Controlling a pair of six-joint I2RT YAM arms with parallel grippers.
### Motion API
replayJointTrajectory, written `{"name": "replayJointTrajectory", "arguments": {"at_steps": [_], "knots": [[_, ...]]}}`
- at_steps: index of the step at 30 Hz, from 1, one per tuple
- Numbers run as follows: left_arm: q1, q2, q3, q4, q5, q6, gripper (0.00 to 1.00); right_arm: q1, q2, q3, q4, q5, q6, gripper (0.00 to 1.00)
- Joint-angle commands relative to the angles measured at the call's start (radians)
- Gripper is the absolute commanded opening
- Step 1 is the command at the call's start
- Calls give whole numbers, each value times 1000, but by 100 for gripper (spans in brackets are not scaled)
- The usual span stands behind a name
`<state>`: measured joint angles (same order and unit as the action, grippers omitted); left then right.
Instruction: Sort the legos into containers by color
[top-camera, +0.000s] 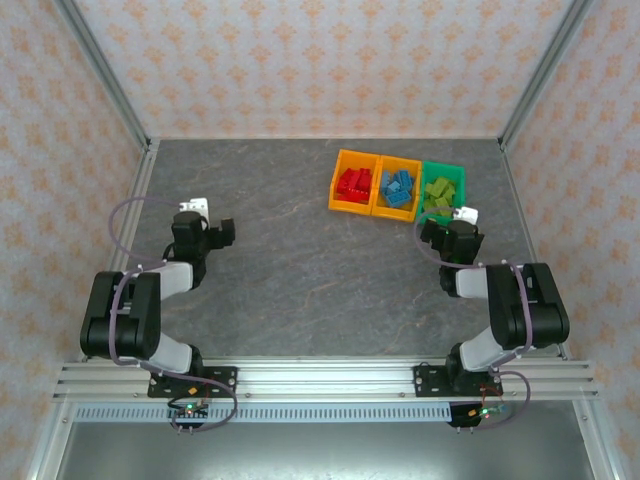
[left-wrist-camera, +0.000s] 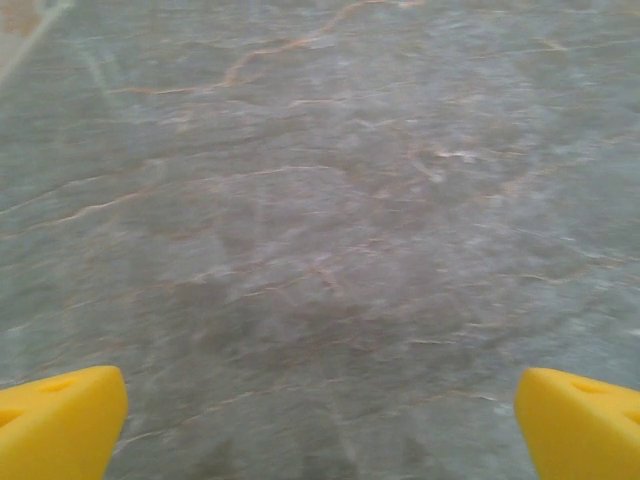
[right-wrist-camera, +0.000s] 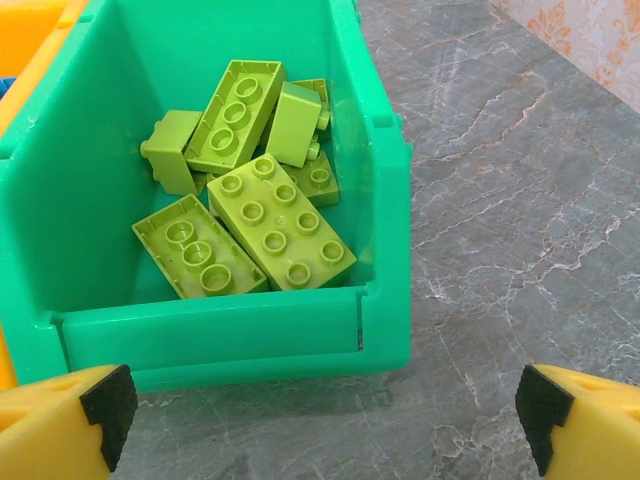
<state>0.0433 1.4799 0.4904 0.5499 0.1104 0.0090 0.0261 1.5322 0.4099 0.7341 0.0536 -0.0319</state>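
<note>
The left arm (top-camera: 130, 315) and right arm (top-camera: 520, 305) are black with silver-grey links, each trailing a lilac cable (top-camera: 113, 228). The left gripper (left-wrist-camera: 320, 420) has plain yellow fingers (left-wrist-camera: 60, 420); the right gripper (right-wrist-camera: 320, 410) adds black pads (right-wrist-camera: 108, 412).

Light even and diffuse, from above; no hard glare. Top view sharp, shadows on the table (top-camera: 300, 280) faint, soft-edged. Left wrist view hazy and smeared, stone veins soft. Right wrist view crisp; green bin (right-wrist-camera: 230, 335) shows mild sheen, soft shadow at its near foot.
</note>
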Motion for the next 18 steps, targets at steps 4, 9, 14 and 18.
{"name": "replayJointTrajectory", "arguments": {"at_steps": [4,9,14,18], "knots": [[-37,14,-77,214,9,27,100,0,-15,21,14,-14,-13,99],[-64,20,-60,191,-121,8,100,1,-12,21,16,-14,-14,99],[-65,20,-59,188,-121,7,100,1,0,35,0,-31,-16,99],[-65,19,-59,188,-121,7,100,-1,-13,15,21,-29,-17,99]]}}
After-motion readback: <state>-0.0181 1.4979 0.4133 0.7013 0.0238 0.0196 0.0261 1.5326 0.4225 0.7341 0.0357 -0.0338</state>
